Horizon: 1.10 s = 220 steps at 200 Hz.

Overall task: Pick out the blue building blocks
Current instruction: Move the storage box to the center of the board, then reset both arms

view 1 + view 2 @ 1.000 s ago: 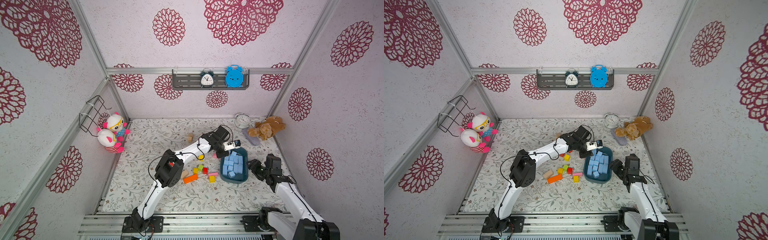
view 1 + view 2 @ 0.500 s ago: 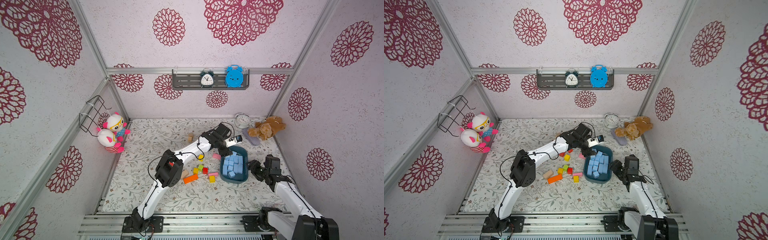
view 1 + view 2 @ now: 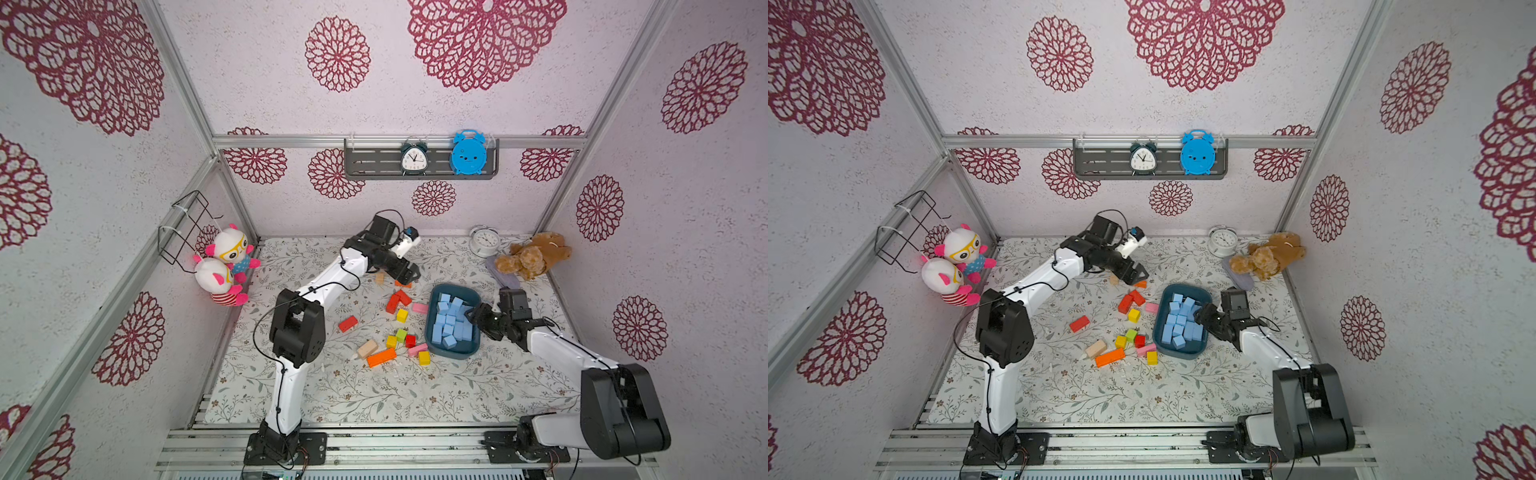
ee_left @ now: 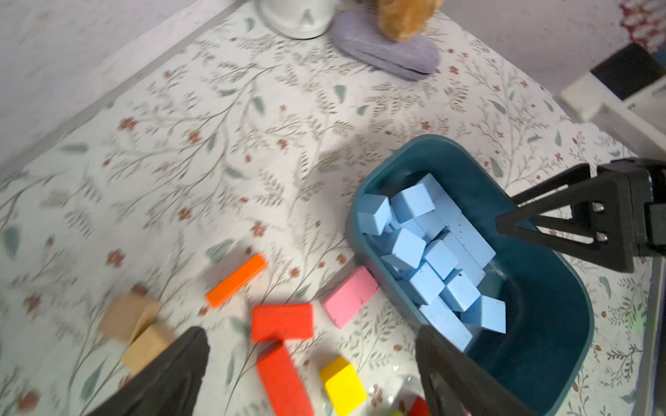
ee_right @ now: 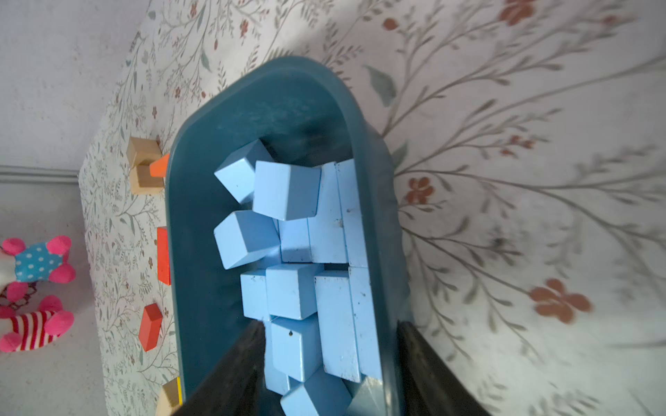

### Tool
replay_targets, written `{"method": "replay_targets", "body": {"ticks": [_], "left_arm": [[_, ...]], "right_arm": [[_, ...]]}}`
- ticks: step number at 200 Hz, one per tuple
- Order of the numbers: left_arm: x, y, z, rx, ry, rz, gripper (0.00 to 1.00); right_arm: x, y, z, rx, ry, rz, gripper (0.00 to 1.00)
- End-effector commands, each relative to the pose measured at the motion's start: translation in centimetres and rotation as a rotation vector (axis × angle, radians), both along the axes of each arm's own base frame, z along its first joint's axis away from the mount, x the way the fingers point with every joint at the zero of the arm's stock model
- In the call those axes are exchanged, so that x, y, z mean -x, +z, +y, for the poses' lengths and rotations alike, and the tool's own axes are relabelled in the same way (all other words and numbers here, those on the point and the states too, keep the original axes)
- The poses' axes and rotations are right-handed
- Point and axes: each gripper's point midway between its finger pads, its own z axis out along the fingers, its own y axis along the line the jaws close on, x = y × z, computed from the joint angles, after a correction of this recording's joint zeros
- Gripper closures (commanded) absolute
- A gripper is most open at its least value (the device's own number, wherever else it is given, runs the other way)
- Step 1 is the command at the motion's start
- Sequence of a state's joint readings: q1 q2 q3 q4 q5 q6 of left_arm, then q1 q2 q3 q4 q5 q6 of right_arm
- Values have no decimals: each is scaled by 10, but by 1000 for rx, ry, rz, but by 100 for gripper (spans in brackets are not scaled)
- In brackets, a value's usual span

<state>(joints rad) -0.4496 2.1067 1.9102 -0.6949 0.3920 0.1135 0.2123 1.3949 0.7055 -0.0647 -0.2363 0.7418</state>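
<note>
From my console, the small matte light-blue building blocks (image 3: 451,323) sit piled inside the dark teal rounded plastic tub (image 3: 452,355) on the floral-printed table (image 3: 374,395). The right end effector (image 3: 477,319) straddles the tub's wall, one finger inside and one outside — jaws roughly half apart, and I cannot tell whether they grip it. The left end effector (image 3: 406,274) hovers near the tub's opposite side, spread wide and empty — above scattered red, orange, yellow and pink blocks (image 3: 381,357).

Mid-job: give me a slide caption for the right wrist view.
Right gripper straddles the teal tub rim; blue building blocks piled inside.
</note>
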Motion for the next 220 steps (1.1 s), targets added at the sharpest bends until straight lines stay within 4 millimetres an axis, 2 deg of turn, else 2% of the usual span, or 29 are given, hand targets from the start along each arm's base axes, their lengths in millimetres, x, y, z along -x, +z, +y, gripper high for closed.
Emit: {"method": "replay_targets", "body": {"ticks": [1,9,12,15,22,41,49,52,54,58,91,116,144,175,190,203,220], "left_arm": [[2,12,40,62,122,65,4],[0,12,60,64,164,66,3],[0,6,66,60,180,76,3],[1,19,75,70,196,50,3],[1,20,92,70,236,39,2],[1,20,140,91,352,31,2],[2,18,161,101,404,33,3],[3,18,168,105,422,31,3],[3,18,174,106,438,29,2],[4,16,184,109,467,30,3],[14,-5,268,129,719,15,3],[30,-23,310,87,843,-42,3],[46,-42,333,38,930,-138,3],[57,-47,335,103,965,-337,3],[61,-37,327,119,947,-474,3],[64,-38,316,77,925,-477,3],[64,-38,319,49,958,-500,3]], "right_arm": [[-26,24,33,-3,81,-99,40],[-31,26,41,3,99,-104,40],[-33,28,42,7,102,-107,40],[-35,27,44,12,107,-107,40],[-38,29,46,21,113,-108,40],[-44,38,41,74,103,-131,39],[-44,43,34,110,91,-147,31],[-45,45,31,127,86,-155,20],[-45,47,30,134,85,-161,6],[-45,50,26,158,77,-172,1],[-42,64,-14,375,29,-244,1],[-38,73,-50,523,-35,-301,1],[-32,82,-93,631,-127,-363,1],[-24,83,-138,661,-240,-419,1],[-21,82,-149,697,-257,-452,1],[-21,80,-156,733,-259,-482,1],[-22,77,-162,774,-252,-535,1]]}}
